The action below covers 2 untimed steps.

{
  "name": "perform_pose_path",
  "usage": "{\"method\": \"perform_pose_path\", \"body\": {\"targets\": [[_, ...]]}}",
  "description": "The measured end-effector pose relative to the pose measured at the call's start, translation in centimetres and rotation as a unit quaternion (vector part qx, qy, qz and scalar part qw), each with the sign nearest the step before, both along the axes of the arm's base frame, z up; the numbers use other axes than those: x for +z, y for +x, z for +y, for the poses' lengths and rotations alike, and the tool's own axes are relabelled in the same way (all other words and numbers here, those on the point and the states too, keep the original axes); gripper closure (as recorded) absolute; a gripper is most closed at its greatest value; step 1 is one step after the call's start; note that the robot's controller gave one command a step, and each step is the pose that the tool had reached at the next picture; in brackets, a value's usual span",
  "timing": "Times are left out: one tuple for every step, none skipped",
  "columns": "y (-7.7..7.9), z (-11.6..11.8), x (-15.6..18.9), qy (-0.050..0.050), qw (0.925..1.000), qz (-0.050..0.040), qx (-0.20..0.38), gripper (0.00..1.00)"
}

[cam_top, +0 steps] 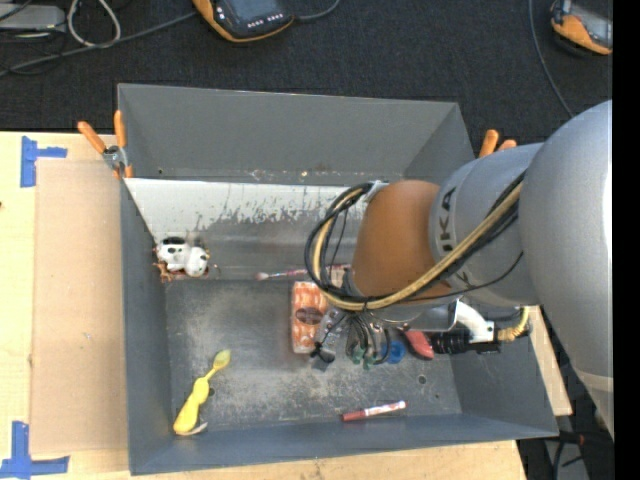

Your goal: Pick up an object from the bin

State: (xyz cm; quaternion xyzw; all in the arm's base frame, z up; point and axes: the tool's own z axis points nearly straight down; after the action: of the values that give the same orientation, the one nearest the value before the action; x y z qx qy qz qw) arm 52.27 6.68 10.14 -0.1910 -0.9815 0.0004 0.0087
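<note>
The end effector (324,352) sits low in the middle of the bin (250,408), just beside an orange-and-white packet (303,316). I cannot tell whether it is spread or closed. The packet looks light and fairly stiff, probably best pinched across its narrow sides.

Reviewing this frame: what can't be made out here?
- Camera view: the orange-pink block at mid-bin, its right edge covered by the hand.
- Camera view: a blue bit and a red bit under the arm; unclear whether they are bin things or robot parts.
- Camera view: the white-and-black thing by the far wall, too small to identify.
</note>
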Motion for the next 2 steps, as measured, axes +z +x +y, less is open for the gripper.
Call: {"method": "perform_pose_path", "body": {"targets": [[0.1, 0.0, 2.6, 0.0, 1.0, -0.0009, 0.001, 1.0], [0.0, 0.0, 4.6, 0.0, 1.0, -0.0003, 0.001, 1.0]]}}
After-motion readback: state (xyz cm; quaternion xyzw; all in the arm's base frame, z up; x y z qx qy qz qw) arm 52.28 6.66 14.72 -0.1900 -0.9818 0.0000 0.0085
